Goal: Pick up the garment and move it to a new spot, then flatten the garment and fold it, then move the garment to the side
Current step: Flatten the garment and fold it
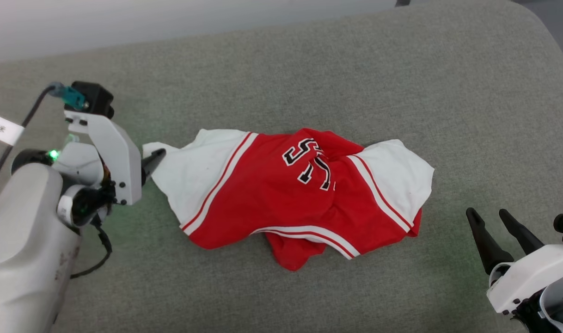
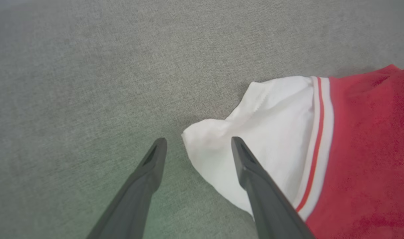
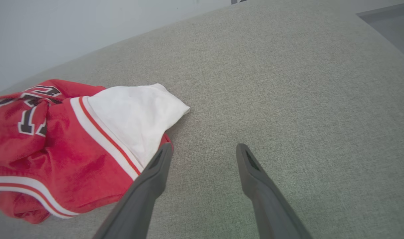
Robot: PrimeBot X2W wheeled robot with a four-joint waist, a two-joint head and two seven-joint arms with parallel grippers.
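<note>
The garment (image 1: 286,203) is located at the centre of the grey fabric-covered surface (image 1: 401,69), where it lies crumpled and unfolded. Its red body is bunched into folds, and black white-outlined lettering (image 1: 309,164) is partly hidden by a crease. One white sleeve (image 1: 189,175) is spread toward the robot's left and the other white sleeve (image 1: 401,171) toward its right, each bordered by red-white striped trim. The left end effector (image 1: 153,161) is positioned at the outer corner of the left sleeve. In the left wrist view its fingers (image 2: 149,172) are seen spread apart, with the sleeve corner (image 2: 202,146) lying between them. Nothing is clamped, and contact with the cloth cannot be determined. The right end effector (image 1: 487,213) is held open and empty above the surface, beyond the right sleeve and clear of the garment.
</note>
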